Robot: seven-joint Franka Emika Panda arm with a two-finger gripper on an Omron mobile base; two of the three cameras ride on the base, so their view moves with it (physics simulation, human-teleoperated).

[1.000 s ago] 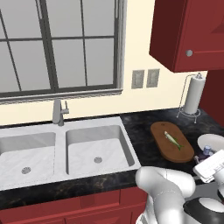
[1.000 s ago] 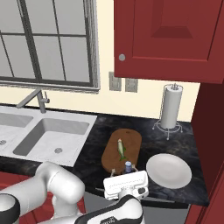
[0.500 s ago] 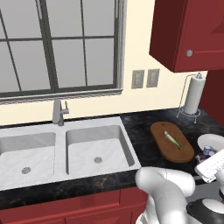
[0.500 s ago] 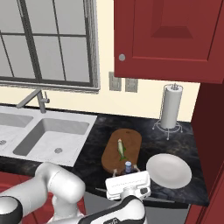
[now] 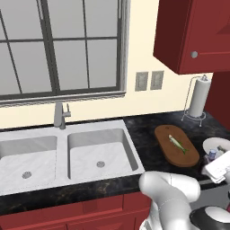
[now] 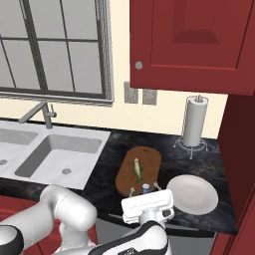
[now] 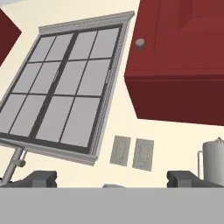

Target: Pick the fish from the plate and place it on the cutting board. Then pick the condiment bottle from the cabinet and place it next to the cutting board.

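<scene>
You had open bench (image 6: 164, 152) behind the cutting board (image 6: 149, 162); the paper towel roll (image 6: 193, 122) blocked the back corner, and the wall cupboard (image 6: 194, 45) overhung it.

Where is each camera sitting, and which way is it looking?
Left base view: behind the arm's left, looking down at the oblong brown wooden cutting board; white arm lower right.
Right base view: behind its right, over the same board with the small silvery-green fish, beside the round white plate; open gripper shows.
Hand view: tilted up at the wall; dark fingertips below.
Both base views share the board and fish.
</scene>
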